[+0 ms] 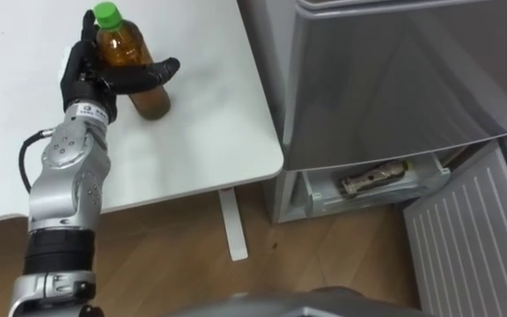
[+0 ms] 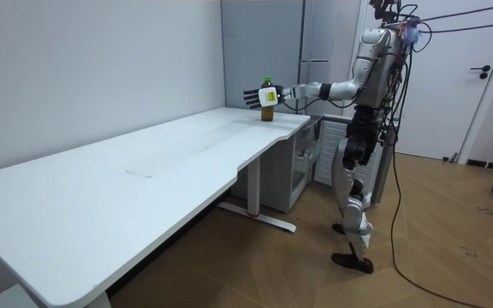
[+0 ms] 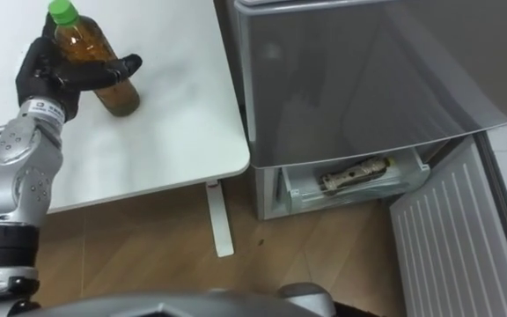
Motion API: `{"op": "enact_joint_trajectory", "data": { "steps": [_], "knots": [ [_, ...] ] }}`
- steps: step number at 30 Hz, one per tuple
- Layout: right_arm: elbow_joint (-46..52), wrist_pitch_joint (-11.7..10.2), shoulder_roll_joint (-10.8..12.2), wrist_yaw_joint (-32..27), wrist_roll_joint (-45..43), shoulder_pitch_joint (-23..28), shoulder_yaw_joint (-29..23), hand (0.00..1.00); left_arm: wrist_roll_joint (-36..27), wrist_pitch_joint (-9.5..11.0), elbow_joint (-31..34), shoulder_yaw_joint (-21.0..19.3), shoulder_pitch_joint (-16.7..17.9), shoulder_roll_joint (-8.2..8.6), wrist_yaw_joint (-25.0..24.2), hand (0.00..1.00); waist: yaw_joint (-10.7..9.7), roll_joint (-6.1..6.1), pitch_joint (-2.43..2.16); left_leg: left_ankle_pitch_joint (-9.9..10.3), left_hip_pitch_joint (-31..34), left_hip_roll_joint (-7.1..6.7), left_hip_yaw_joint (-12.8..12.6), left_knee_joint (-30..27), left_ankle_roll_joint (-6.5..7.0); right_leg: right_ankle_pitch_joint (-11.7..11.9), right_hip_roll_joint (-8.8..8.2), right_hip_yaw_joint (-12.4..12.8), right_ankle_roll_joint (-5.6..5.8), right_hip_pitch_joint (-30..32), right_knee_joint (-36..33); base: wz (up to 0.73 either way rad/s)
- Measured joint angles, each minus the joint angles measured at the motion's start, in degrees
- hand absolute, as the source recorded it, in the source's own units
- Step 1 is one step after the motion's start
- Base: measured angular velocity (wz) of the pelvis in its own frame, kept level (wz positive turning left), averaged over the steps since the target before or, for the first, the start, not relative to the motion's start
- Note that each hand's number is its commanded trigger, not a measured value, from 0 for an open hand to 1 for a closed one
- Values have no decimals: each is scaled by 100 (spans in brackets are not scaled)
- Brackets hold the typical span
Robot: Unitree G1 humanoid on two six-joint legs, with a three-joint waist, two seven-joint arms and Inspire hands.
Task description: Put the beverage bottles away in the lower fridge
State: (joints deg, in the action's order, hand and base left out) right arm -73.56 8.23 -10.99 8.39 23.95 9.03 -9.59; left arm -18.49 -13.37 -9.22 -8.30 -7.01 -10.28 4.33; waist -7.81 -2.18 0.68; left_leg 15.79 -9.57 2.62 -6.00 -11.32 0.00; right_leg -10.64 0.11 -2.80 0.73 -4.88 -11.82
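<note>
Left hand [image 1: 82,72] in the upper left of the frame, fingers and thumb open around the one bottle [image 1: 121,48], amber with a green cap [image 1: 106,13]. The hand sits at the bottle's middle. The bottle stands upright near the corner of the white table [image 1: 201,114]. Its base rests on the top. The relation that matters: the open lower drawer [image 1: 416,187] of the grey fridge [image 1: 385,70] lies down and to the right in the frame from the hand, past the table's edge and lower than the tabletop. We judge the bottle must be carried rightward and downward, held upright. In the room view the robot stands at the table's end beside the fridge, left arm stretched out over the table, so the left hand is the one on the job. Count: one bottle, one table, one fridge, one white door [image 1: 473,238] swung open at lower right, one brownish packet [image 1: 375,179] already in the drawer.
</note>
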Motion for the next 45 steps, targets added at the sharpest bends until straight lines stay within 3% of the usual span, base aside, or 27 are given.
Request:
{"op": "enact_joint_trajectory", "data": {
  "steps": [1,13,23,33,38,45],
  "knots": [
    [0,-1,0,-23,-17,1,20,0,0,0,-68,-1,0,0,2,100,3,-3,-2,0,-2,0,-2,-3,0,0,0,6,0,2,-7,0],
    [-9,13,0,-123,-79,-28,145,0,-115,-5,-154,-21,0,-1,-153,100,13,-16,-12,-2,-2,-6,-17,-6,-4,0,15,101,1,72,-89,-4],
    [-1,57,1,-125,-292,-72,137,0,-229,-134,-223,27,1,-6,-205,100,-12,0,-4,-3,4,-6,-18,2,-4,1,18,116,0,99,-83,0],
    [31,57,-1,-122,-802,-109,133,0,-249,-166,-240,27,1,-71,-205,100,3,8,-7,-3,-2,-5,-13,-3,-4,5,18,107,-5,92,-83,0],
    [241,57,-1,-61,-798,-112,147,0,-337,-165,-230,28,0,-196,-199,100,5,-6,-16,-3,12,-2,-13,-18,-4,21,17,93,-11,120,-79,0],
    [251,-26,-2,191,-796,-291,164,0,-323,-164,149,112,1,-201,-145,100,20,1,-22,-3,70,-1,-3,-34,-4,36,11,79,-10,165,-82,1]
  ]
}}
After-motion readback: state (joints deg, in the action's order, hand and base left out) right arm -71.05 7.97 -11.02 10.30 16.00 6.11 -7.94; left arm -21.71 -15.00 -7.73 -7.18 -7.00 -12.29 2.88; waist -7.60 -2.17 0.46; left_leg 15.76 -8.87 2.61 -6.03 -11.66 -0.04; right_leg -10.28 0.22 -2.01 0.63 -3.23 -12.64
